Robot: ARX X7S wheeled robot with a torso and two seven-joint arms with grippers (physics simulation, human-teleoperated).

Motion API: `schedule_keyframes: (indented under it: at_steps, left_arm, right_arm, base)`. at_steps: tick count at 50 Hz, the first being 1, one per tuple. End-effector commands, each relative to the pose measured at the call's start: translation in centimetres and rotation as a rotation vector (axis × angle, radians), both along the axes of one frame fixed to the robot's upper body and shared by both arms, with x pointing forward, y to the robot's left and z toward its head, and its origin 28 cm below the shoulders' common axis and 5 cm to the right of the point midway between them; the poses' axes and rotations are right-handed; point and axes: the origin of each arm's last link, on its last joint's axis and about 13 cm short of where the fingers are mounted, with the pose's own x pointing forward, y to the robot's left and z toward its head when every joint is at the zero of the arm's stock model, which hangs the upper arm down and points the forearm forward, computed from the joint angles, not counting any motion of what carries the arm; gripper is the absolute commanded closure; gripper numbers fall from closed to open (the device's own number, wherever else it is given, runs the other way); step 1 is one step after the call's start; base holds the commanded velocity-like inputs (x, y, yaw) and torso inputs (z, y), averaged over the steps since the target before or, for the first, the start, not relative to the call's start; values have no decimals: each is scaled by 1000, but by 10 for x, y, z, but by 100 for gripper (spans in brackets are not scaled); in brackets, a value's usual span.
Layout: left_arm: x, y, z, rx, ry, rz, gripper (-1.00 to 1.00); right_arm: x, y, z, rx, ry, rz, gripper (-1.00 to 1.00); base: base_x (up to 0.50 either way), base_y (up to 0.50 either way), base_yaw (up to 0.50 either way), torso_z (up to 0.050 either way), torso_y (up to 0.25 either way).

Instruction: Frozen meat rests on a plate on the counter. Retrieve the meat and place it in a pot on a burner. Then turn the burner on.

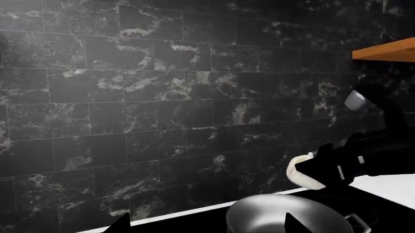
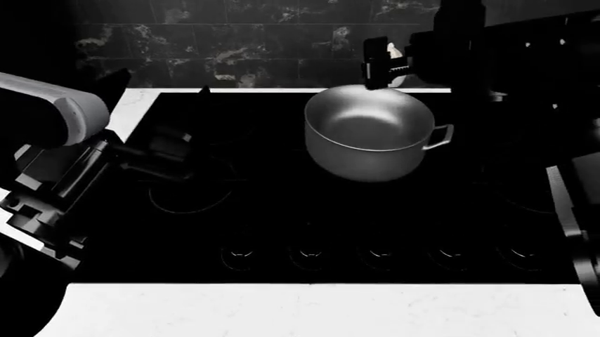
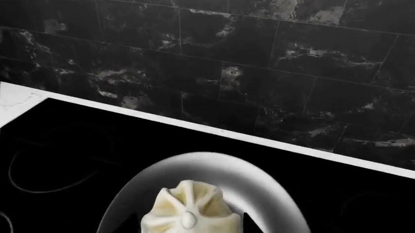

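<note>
Pot: round grey brushed-metal saucepan, straight sides, small loop handle on one side, interior bare and matte. It sits on the cooktop, a flat glossy black glass sheet with faint thin ring outlines. A burner ring shows beside the pot toward the left arm, and a row of small round touch controls runs along the cooktop's near edge in front of the pot.

Meat: small cream-white lump, ridged folds radiating from a pinched top, dumpling-like. It is held up over the pot's far rim, above the opening, not touching the metal. Right gripper, black and blocky, is clamped on the meat above the pot's far rim; only a pale sliver shows between its jaws in the head view.

Left gripper hovers low over the cooktop beside the pot, well apart from it; too dark to tell whether its jaws are apart or together.

Counter: white, faintly veined, marble-like, framing the cooktop. Wall behind the pot: dark tiles with white veining. An orange wooden shelf edge sits high above the pot.
</note>
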Motion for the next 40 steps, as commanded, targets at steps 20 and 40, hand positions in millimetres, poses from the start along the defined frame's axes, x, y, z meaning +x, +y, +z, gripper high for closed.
schedule_keyframes:
  at_steps: [20,40]
  left_arm:
    - [-8,0,2,6,-8,-13,-100]
    - [-12,2,1,7,-10,-2,-100]
  right_arm:
    - [7,-4,-17,-55,45,-4,100]
    - [13,-2,-33,-86,76,5,100]
  base:
    - [0,0,0,0,0]
    - [0,0,0,0,1]
